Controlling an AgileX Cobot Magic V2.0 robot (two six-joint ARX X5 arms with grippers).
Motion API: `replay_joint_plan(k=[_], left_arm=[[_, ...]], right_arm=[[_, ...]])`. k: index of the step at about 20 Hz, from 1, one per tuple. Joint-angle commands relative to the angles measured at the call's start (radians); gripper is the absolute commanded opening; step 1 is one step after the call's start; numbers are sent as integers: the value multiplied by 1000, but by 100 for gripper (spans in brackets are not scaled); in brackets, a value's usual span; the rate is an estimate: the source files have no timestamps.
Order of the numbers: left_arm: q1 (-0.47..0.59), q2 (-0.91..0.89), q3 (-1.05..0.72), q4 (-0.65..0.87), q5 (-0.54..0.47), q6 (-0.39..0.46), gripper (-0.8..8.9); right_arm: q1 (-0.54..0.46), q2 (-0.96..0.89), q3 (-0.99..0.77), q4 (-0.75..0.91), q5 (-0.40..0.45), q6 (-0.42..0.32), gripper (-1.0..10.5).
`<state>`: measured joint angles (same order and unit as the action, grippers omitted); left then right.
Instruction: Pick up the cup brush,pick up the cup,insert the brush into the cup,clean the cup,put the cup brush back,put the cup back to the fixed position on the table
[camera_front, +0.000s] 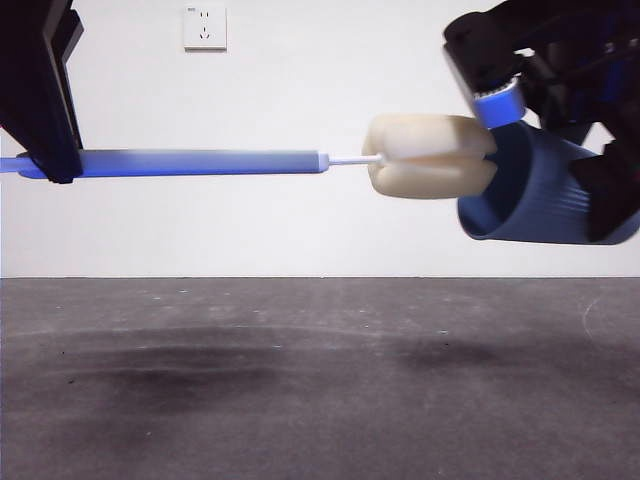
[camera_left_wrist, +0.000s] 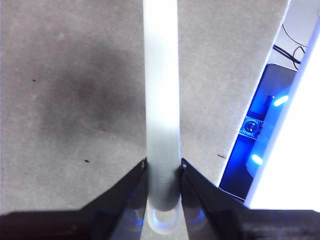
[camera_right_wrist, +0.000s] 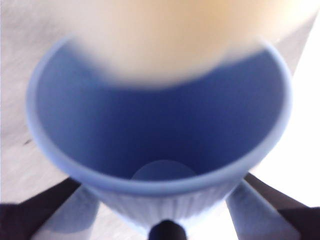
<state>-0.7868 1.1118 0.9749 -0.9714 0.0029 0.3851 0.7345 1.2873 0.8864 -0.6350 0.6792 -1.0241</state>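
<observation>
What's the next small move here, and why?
Probably ease the left tool along the handle's line, pushing the cup brush deeper into the cup. Both are held above the table; the sponge head is only at the mouth of the tipped cup, which the right tool holds.

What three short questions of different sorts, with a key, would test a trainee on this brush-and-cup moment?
1. True or false: the cup stands upright on the table.
2. Which gripper holds the cup brush? A left gripper B right gripper
3. Fill in: the brush's sponge head is at the cup's ____.

Key:
1. False; it is held tipped on its side in the air.
2. A
3. Mouth, only its tip entering.
</observation>
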Motion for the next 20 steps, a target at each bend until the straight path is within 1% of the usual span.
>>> replay_joint_plan(k=[1, 8, 10, 12, 14, 16, 18, 20], left_arm=[[-4, 8, -5, -6, 5, 4, -8], [-11, 77, -5, 24, 6, -3, -8], [-13, 116, -5, 63, 19, -31, -8], [-14, 148, -5, 126, 69, -71, -8], [-22, 161, -5, 198, 110, -106, -9], [-33, 162, -3, 232, 113, -132, -9], [-34, 162, -3, 220, 113, -145, -8], [-34, 162, -3, 160, 101, -149, -8]], right_arm=[[24, 15, 3, 42, 8, -26, -17], [102, 59, 3, 100, 9, -104, -17], [126, 70, 3, 126, 16, -134, -17], [148, 84, 3, 139, 32, -159, -17], [171, 98, 3, 139, 32, -163, -17], [192, 115, 3, 141, 32, -163, -17], [208, 124, 3, 147, 32, -161, -17], [218, 125, 3, 148, 35, -144, -17]])
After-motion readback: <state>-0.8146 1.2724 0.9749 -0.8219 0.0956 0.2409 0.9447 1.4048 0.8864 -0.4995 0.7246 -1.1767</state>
